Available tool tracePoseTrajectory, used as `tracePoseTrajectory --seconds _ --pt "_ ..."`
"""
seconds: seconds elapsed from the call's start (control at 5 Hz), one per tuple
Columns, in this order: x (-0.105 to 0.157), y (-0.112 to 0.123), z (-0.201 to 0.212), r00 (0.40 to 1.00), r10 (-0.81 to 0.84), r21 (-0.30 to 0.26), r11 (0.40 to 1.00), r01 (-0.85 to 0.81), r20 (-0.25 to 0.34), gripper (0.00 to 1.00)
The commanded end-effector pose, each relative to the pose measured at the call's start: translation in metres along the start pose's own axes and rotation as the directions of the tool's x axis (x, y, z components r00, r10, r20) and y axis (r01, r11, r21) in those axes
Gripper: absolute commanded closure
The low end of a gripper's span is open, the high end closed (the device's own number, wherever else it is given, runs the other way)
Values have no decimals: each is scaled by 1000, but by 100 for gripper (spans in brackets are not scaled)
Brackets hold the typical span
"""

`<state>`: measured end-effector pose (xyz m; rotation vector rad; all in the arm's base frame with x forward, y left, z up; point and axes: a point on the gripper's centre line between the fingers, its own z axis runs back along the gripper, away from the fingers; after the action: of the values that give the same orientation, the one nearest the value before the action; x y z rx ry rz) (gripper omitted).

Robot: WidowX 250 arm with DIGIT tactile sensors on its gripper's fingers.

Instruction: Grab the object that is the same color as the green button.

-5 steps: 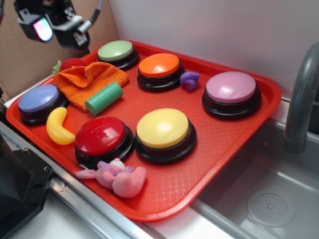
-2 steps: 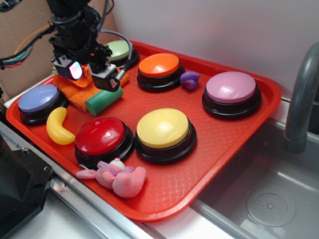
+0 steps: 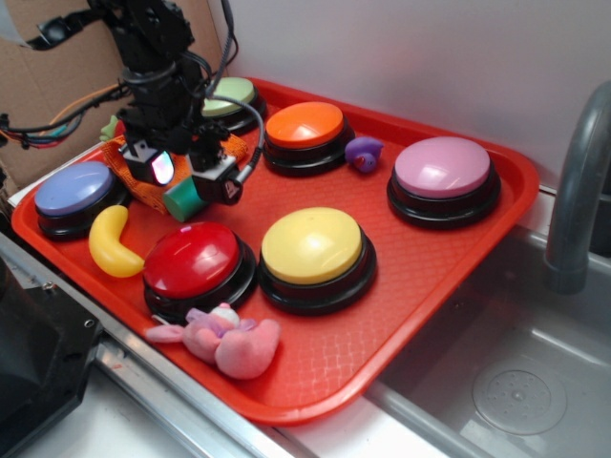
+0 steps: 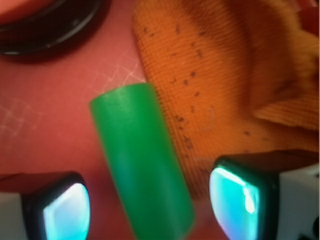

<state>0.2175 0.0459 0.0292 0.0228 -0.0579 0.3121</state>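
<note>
1. A red plastic tray (image 3: 449, 286) sits on the counter beside a steel sink (image 3: 516, 382); no brand, label or writing is legible on anything in either view.
2. The black robot arm (image 3: 158, 67) reaches down over the tray's back left area.
3. Six dome buttons on black bases ring the tray: the green button (image 3: 234, 93) at the rear, then orange (image 3: 305, 124), pink (image 3: 442, 167), yellow (image 3: 312, 245), red (image 3: 192, 258) and blue (image 3: 73, 187).
4. A crumpled orange cloth (image 4: 225, 70) lies behind the arm, its edge touching the cylinder.
5. A pink plush toy (image 3: 229, 342) lies near the tray's front edge; a yellow banana-shaped toy (image 3: 112, 243) lies between the blue and red buttons.
6. The green cylinder block (image 4: 142, 160) lies on its side on the tray.
7. The gripper (image 4: 150, 202) straddles it, fingers (image 4: 65, 210) apart, one either side, not visibly pressing it.
</note>
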Motion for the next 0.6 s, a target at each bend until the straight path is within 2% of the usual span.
tracePoseTrajectory --seconds 0.0,0.2,0.4 --pt "10 4 -1 999 6 -6 1000 -6 53 100" --pt "10 1 -1 999 12 -10 1000 -12 48 100" --pt "11 0 18 996 66 -34 997 -64 53 100"
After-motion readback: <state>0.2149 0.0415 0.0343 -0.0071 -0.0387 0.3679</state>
